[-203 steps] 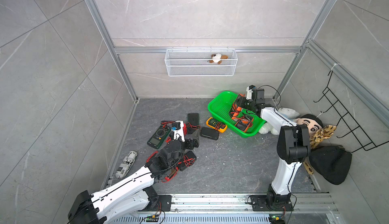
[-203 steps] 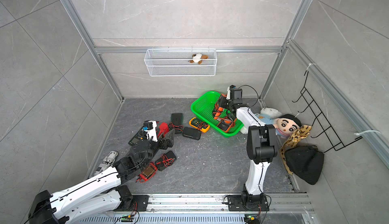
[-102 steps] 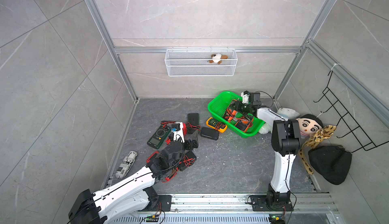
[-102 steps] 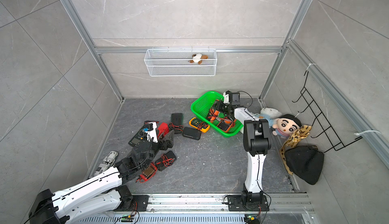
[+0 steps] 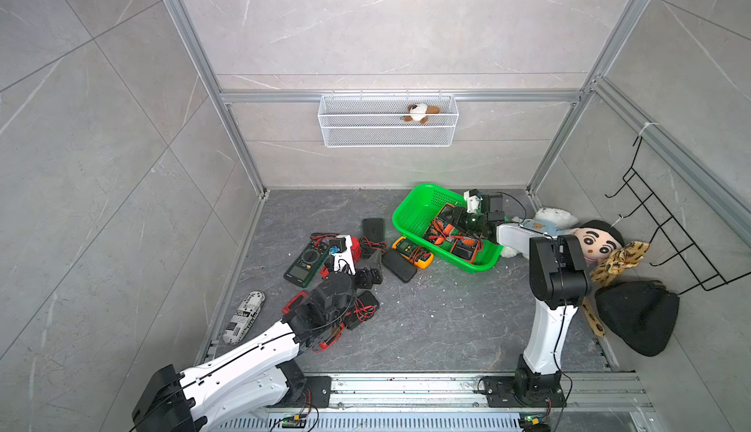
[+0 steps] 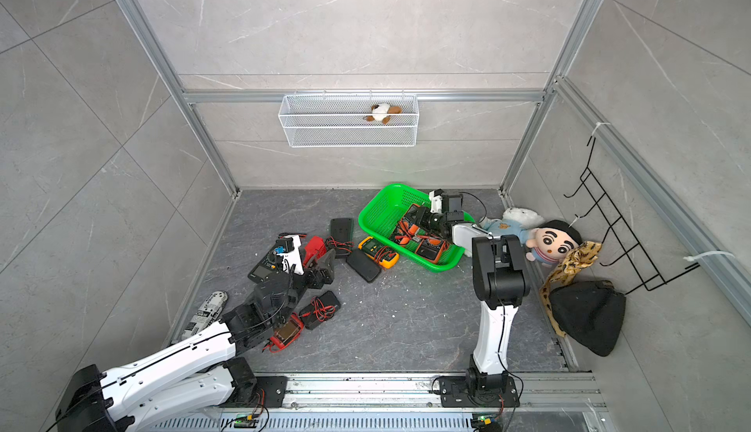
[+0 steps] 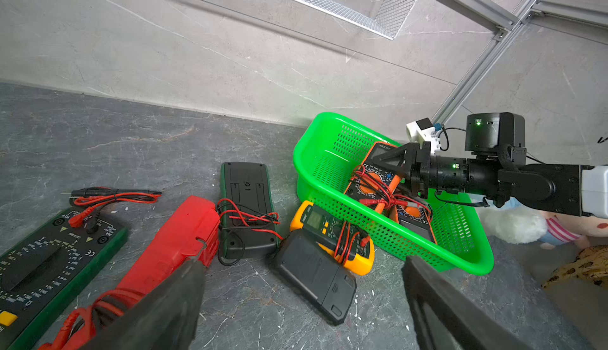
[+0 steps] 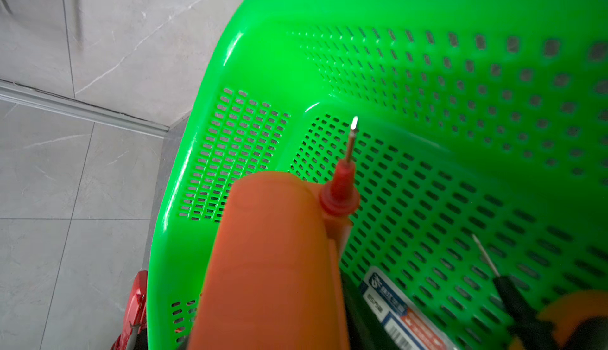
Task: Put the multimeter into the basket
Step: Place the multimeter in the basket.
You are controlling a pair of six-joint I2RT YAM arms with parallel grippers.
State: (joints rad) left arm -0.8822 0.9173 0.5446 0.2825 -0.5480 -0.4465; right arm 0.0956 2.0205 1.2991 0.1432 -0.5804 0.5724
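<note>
While the right jaws clamp the orange multimeter (image 7: 373, 180) tilted inside the basket (image 7: 329, 164), left jaws gape empty over the desk (image 7: 131, 128); meter prob. rigid, lightish; leads (image 7: 378, 195) snag; grip across casing sides.

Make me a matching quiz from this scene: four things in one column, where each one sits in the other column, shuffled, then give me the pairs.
1. small brown-and-white plush toy
2. orange plastic multimeter
3. yellow plastic multimeter
4. black-haired plush doll

A. in the bright green perforated plastic basket
B. by the right wall
C. on the grey floor beside that green basket
D. in the white wire-mesh basket

Pairs: 1-D, 2-A, 3-C, 4-B
</note>
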